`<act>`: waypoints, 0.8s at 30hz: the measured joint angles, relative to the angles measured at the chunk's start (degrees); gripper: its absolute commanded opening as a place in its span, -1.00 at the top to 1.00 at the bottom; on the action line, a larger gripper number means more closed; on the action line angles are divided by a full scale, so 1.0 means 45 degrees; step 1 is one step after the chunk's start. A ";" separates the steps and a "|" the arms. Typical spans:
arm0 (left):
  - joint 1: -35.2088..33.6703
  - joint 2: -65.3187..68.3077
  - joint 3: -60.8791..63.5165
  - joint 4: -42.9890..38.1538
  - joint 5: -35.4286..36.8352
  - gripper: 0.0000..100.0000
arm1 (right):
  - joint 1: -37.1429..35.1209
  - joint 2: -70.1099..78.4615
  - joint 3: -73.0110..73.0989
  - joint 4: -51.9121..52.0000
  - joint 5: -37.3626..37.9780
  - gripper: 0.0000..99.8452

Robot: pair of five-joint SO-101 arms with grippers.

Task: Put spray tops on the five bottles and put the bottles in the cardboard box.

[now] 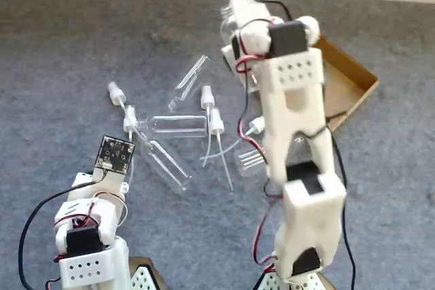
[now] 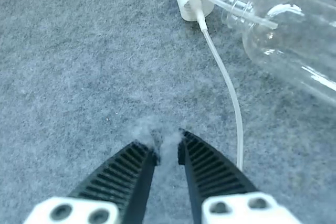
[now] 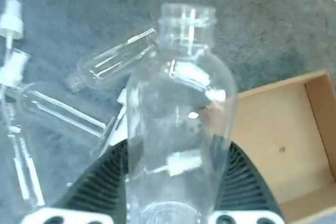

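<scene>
Right wrist view: right pincer clamped on clear bottle near cardboard box; left pincer slightly apart, empty.

Clear uncapped bottle beside open cardboard box; other bottles, white spray tops lying scattered farther off.

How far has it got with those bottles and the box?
Nothing looks finished: the visible floor of the cardboard box is bare. In hand: the right gripper holds one uncapped bottle. Still to do: spray tops and other bottles lie loose on the carpet, the left gripper empty nearby.
</scene>
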 measured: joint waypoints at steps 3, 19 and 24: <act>0.0606 0.0000 0.0000 0.0000 0.0000 0.98 | 0.0000 -0.2325 0.2129 0.0000 -0.0195 0.84; 0.1621 0.0039 -0.1661 0.1211 0.0000 0.98 | 0.0000 -1.5199 1.3460 -0.1524 -0.0293 0.84; 0.1621 0.0039 -0.3731 0.2403 0.0000 0.98 | 0.0000 -1.8325 1.8579 -0.4103 -0.0313 0.84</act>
